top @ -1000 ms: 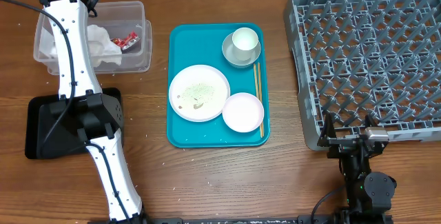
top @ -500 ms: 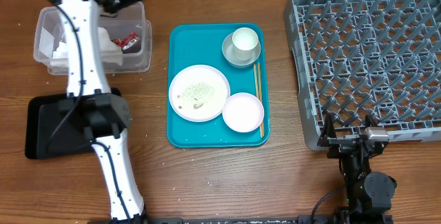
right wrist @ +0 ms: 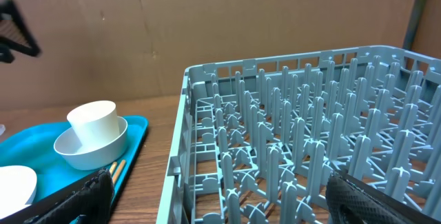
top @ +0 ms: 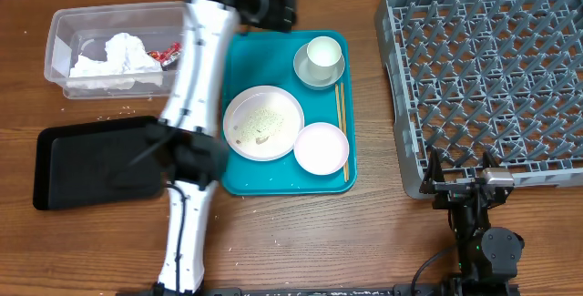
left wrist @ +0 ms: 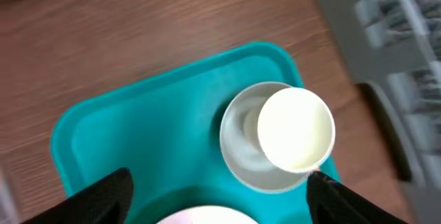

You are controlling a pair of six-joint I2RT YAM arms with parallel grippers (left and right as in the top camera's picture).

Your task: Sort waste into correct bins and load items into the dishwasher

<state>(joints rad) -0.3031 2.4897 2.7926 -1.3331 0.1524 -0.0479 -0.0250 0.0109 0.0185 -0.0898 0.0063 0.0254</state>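
My left tool (left wrist: 217, 182), fingers apart and empty, hovers near the cup (left wrist: 296, 131) standing in a bowl (left wrist: 238, 145) on the teal tray (left wrist: 138, 127). The cup looks light, rigid and slick, so I'd pinch its rim.

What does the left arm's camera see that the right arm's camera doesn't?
Only the left wrist view: a top-down look inside the white cup. Only the right wrist view: the open right claw, the chopsticks and the cardboard wall. Both: the open left claw, the cup sitting in a bowl on the teal tray, and the grey dish rack, blurry in the left one.
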